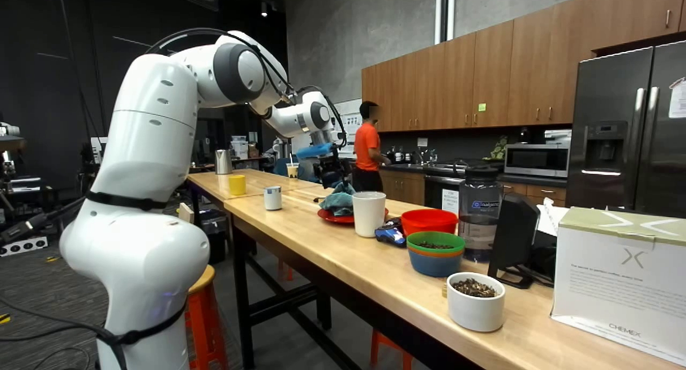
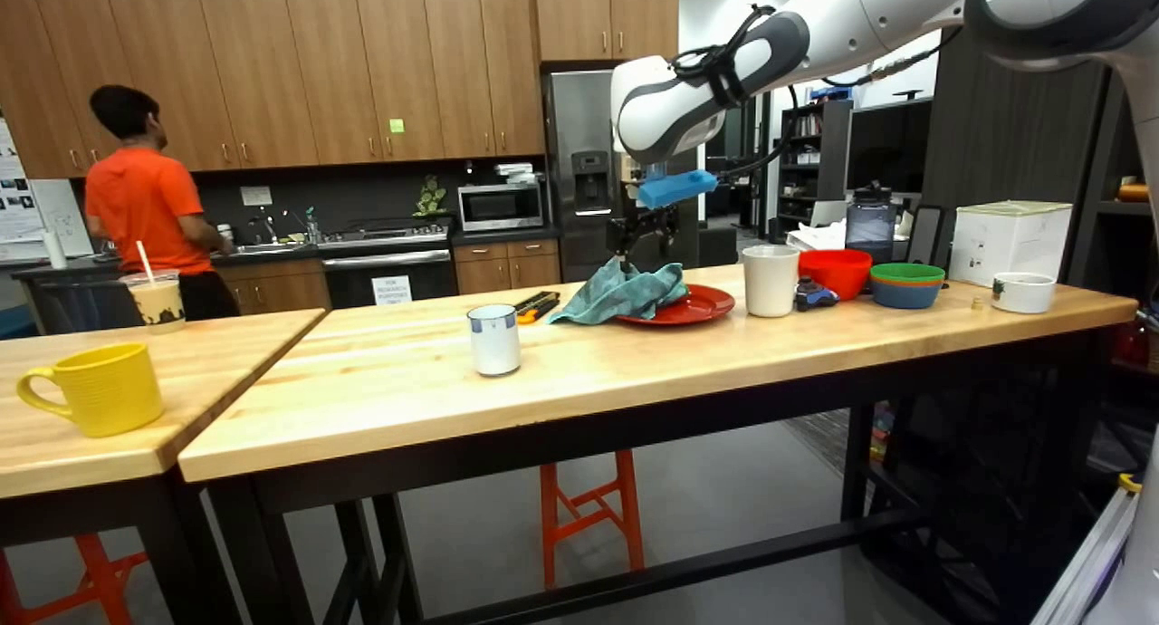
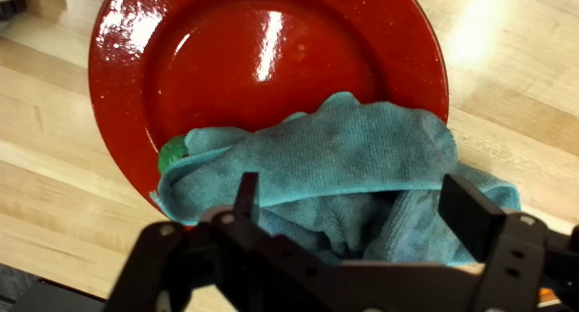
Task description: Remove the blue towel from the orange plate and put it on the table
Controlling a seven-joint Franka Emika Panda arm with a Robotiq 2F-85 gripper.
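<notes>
The blue-green towel lies crumpled, partly on the plate and partly over its rim onto the table. It also shows in both exterior views. The plate looks red and glossy; it also shows in an exterior view. A small green thing peeks out from under the towel on the plate. My gripper is open, its fingers wide apart over the towel's folds. In an exterior view the gripper points down just above the towel; contact cannot be told.
A white cup stands close beside the plate, with a dark blue object and red bowl beyond. A black-and-orange tool lies near the towel. A white-and-blue mug stands nearer the table's edge.
</notes>
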